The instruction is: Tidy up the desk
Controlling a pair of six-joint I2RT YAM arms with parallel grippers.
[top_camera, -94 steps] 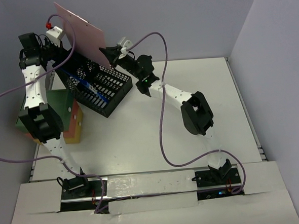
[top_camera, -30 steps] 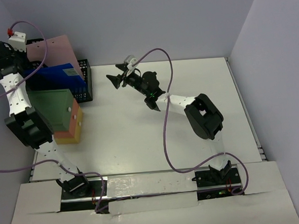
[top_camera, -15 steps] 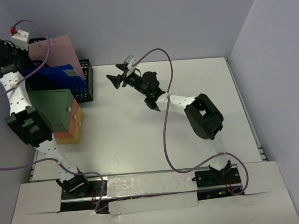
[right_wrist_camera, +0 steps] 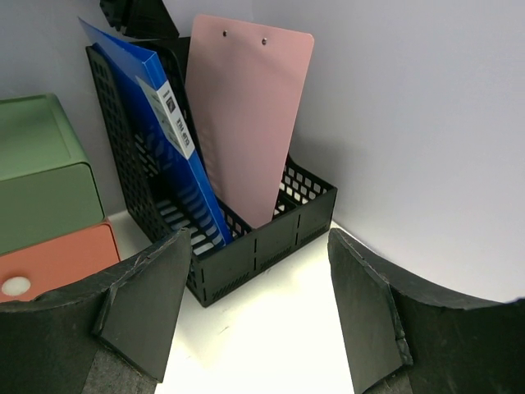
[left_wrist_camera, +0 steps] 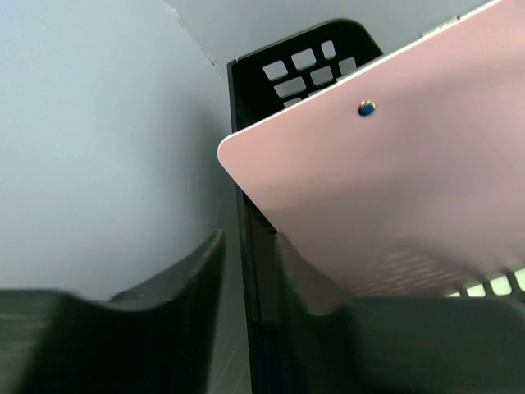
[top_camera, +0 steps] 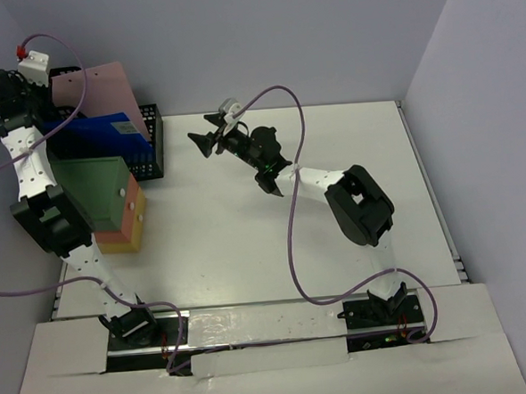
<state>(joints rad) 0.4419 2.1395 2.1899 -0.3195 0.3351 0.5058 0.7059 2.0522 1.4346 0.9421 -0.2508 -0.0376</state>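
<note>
left pincer (left_wrist_camera: 248,240) loosened astride rack (left_wrist_camera: 244,123) wall | right pincer (right_wrist_camera: 258,238) hovering agape

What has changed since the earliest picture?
The black file rack, tilted earlier, moved left and stands upright in the far left corner of the desk, pink board and blue folder inside. The left jaws have loosened on its wall; the right jaws drew back, open. The green box and orange box stayed.

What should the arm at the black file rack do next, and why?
Probably lift the left gripper straight up, clear of the black file rack. Its fingers stand apart on either side of the rack's wall, not pinching it, and the rack sits upright on the desk with the pink clipboard and blue folder inside.
</note>
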